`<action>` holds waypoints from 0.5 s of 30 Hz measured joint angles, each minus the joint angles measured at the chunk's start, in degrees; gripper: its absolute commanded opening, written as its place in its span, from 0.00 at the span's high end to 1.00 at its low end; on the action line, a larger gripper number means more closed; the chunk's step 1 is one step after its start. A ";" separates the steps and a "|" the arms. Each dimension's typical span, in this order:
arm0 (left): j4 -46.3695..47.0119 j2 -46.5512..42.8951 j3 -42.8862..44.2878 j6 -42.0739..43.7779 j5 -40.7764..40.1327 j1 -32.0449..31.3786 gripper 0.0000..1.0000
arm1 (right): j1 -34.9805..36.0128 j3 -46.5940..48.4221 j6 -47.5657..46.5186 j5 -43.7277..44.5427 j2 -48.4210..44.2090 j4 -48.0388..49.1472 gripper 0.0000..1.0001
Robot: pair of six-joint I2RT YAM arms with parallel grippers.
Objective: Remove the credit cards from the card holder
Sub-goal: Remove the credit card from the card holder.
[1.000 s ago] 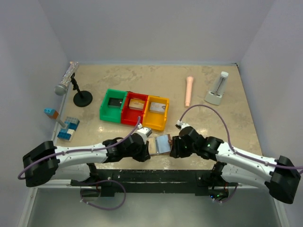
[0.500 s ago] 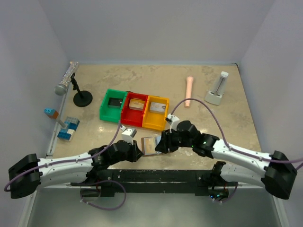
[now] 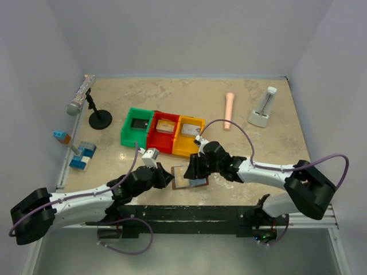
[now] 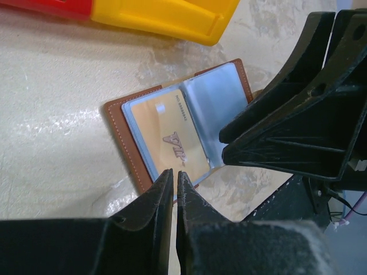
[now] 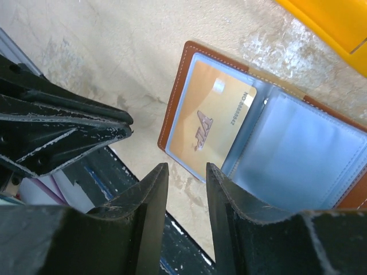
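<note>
**Lying open now: card holder spread flat in front of the yellow bin, gold card exposed**

Half a second ago the card holder (image 3: 189, 175) showed from above as a smaller, partly folded patch between the two arms. Now both pages lie spread on the counter (image 3: 172, 94), just in front of the yellow bin (image 3: 186, 150). The right arm has also reached further in along that bin's front.

A gold card (image 4: 172, 143) sits fully inside the page on the left arm's side. The other page shows only pale blue-grey sleeve, and no card can be made out there.

The left tool (image 4: 174, 175) is drawn narrow, with only a slit between its fingers. It holds nothing, and its tips stop just short of the holder's brown rim. The right tool (image 5: 186, 167) hovers over the card page from the yellow bin's side, slightly parted and also empty.

The opening step looks finished (neither tool is on the card yet), so pulling the card out is what remains.

The counter is beige with a marbled pattern. A red bin (image 3: 153, 140) touches the yellow bin's left side, and a green bin (image 3: 127, 137) lies beyond that. Further left of the yellow bin are a microphone on a stand (image 3: 80, 98) and some blue blocks (image 3: 84, 156). To its right lie a pink rod (image 3: 229, 110) and a white stand (image 3: 262, 109). Plain pale lilac walls enclose the counter on three sides.
</note>
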 measured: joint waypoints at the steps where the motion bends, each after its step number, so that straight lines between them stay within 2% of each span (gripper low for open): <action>1: 1.31 0.94 0.00 0.00 0.68 0.50 0.89 | -0.11 -0.02 0.07 0.02 0.42 0.39 0.60; 10: 7.74 12.28 0.22 0.00 5.64 2.40 0.91 | -1.11 -0.33 1.09 0.04 3.76 2.99 0.59; 15: 8.74 14.80 0.92 0.00 6.47 2.82 0.91 | -1.16 -0.33 1.25 0.07 4.76 3.39 0.59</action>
